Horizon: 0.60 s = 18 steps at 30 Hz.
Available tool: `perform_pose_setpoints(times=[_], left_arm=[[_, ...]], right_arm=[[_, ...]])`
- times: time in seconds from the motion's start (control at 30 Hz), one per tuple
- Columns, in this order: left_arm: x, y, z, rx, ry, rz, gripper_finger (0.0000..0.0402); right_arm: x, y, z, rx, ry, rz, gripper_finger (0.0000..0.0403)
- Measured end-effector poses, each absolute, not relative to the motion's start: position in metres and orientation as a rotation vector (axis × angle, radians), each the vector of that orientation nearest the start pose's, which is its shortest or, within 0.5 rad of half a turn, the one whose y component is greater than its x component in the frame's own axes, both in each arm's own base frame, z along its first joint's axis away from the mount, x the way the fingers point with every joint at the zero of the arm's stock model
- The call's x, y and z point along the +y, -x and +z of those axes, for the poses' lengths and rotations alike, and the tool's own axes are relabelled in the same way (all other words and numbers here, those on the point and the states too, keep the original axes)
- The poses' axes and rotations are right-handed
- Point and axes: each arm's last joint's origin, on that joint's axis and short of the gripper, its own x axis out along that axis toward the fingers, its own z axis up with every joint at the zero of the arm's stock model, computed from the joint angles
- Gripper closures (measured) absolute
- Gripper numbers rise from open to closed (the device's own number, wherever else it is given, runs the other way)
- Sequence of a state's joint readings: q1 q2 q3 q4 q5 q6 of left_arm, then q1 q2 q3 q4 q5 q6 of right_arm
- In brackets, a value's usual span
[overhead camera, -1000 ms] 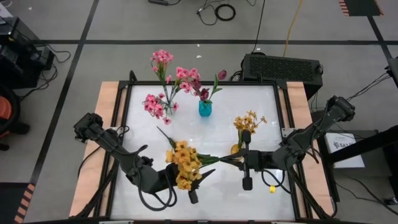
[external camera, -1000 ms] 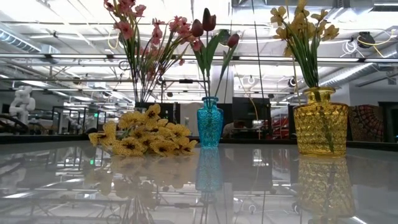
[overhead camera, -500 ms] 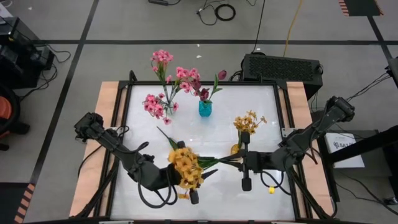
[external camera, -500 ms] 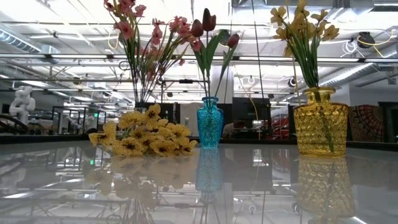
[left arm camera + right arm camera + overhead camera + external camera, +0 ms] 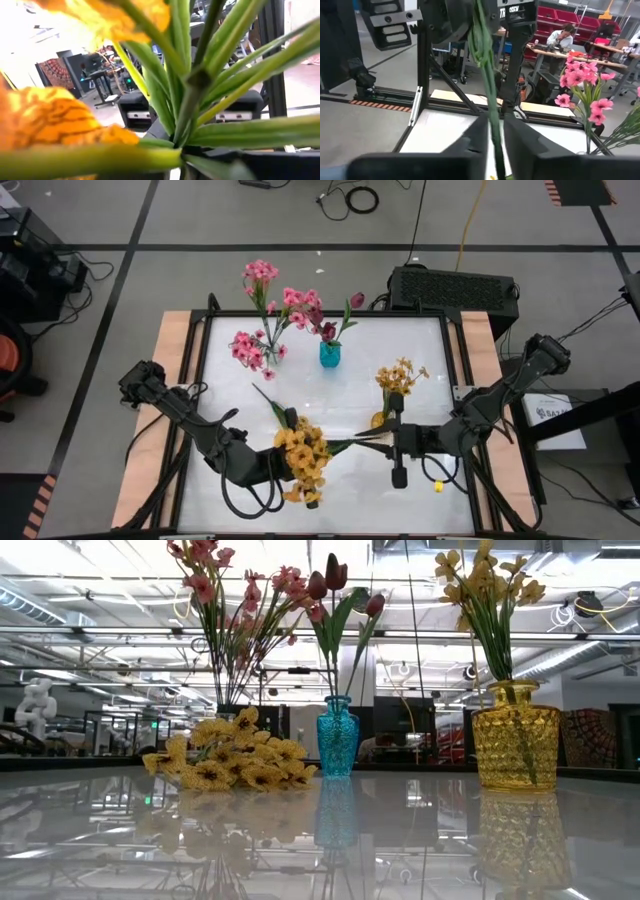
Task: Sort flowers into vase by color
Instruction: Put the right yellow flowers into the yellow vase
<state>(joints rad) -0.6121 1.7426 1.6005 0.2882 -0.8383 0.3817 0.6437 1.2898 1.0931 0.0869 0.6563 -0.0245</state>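
Observation:
A yellow-orange flower spray [image 5: 302, 458] with green leaves hangs above the table's near middle, its thin stem [image 5: 358, 440] running toward the right. My left gripper [image 5: 288, 470] is shut on it, under the blooms. My right gripper [image 5: 495, 137] has its fingers a little apart, one on either side of the stem's end [image 5: 493, 120]. A yellow vase [image 5: 515, 735] holds yellow flowers [image 5: 400, 375]. A teal vase [image 5: 330, 355] holds dark magenta blooms. Pink flowers [image 5: 258, 340] stand at the far left. My left gripper comes level from the table's near left and holds the spray close below its blooms, where leaves branch off the stem [image 5: 192, 82]. Blooms and leaves hide the fingers in both views. The spray is clear of the table. My right gripper: whether a finger [image 5: 477, 137] touches the stem, I cannot tell.
A small yellow object [image 5: 437, 485] hangs on the right arm's cable. Wooden strips [image 5: 170, 380] run along the table's left and right sides. A black box [image 5: 452, 288] sits beyond the far edge. Bare tabletop lies between the vases and the spray.
My left gripper has shut on the spray. The bloom head has swung toward the table's near edge and now covers the left fingers. The stem's right end has stayed between my right gripper's fingers.

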Motion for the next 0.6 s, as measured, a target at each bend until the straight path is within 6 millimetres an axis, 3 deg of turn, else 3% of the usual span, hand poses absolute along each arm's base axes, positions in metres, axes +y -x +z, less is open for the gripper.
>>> perform_pose_setpoints(times=[0.3, 0.43, 0.6], left_arm=[[-0.197, -0.330, 0.420, -0.072, -0.261, 0.231, 0.0379], [-0.179, -0.340, 0.419, -0.063, -0.243, 0.191, 0.0378], [-0.142, -0.360, 0.403, 0.066, -0.183, 0.168, 0.0378]], right_arm=[[0.152, -0.208, 0.370, 0.283, 0.062, 0.020, 0.0223], [0.146, -0.196, 0.376, 0.324, 0.042, 0.020, 0.0201], [0.136, -0.180, 0.381, 0.356, 0.043, 0.015, 0.0200]])
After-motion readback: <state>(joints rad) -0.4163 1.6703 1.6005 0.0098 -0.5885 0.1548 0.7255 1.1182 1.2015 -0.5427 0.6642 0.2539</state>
